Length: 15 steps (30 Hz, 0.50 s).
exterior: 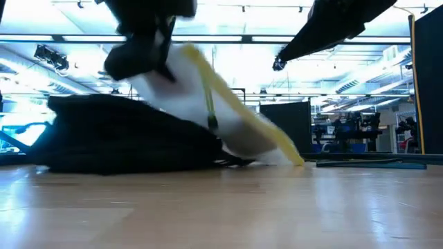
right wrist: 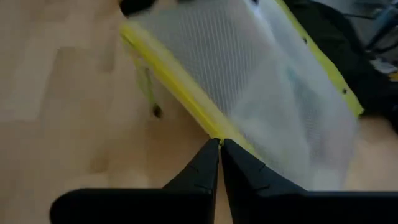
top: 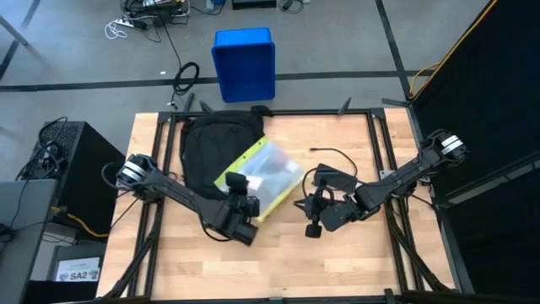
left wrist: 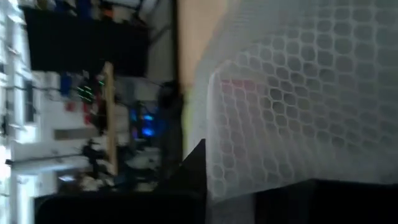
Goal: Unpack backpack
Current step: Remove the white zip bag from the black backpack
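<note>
Right end effector pressed together by mesh pouch; left end effector pinching pouch, fully outside backpack.

The backpack is black fabric, a rounded oval lying flat on the wooden table near its far edge, left of centre. A strap loop pokes out at its far right corner. A translucent mesh pouch with yellow edging leans on the backpack's near right side, partly covering it, tilted up from the table.
</note>
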### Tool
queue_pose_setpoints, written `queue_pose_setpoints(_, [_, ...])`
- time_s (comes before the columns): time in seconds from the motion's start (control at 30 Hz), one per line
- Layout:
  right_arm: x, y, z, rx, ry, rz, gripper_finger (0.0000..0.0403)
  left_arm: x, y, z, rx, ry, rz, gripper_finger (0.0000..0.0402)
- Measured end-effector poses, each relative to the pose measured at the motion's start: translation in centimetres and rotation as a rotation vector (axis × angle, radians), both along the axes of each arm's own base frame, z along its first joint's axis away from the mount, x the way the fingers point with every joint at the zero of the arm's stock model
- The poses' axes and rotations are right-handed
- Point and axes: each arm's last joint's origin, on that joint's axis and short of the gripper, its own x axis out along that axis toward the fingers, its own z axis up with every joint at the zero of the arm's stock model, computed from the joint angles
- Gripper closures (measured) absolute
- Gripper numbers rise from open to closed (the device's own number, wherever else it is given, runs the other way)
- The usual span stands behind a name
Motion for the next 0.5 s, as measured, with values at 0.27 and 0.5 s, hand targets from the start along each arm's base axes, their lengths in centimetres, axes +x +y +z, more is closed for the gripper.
queue_pose_setpoints(0.27, [-0.1, 0.3, -0.3, 0.087, 0.022, 0.067, 0.0403, -0.4, -0.1, -6.0, -0.209, -0.050, -0.066, 0.0371])
queue_pose_setpoints(0.5, [-0.3, 0.5, -2.0, 0.198, -0.013, 0.165, 0.0381, -0.1, -0.4, -6.9, -0.268, -0.115, -0.098, 0.0371])
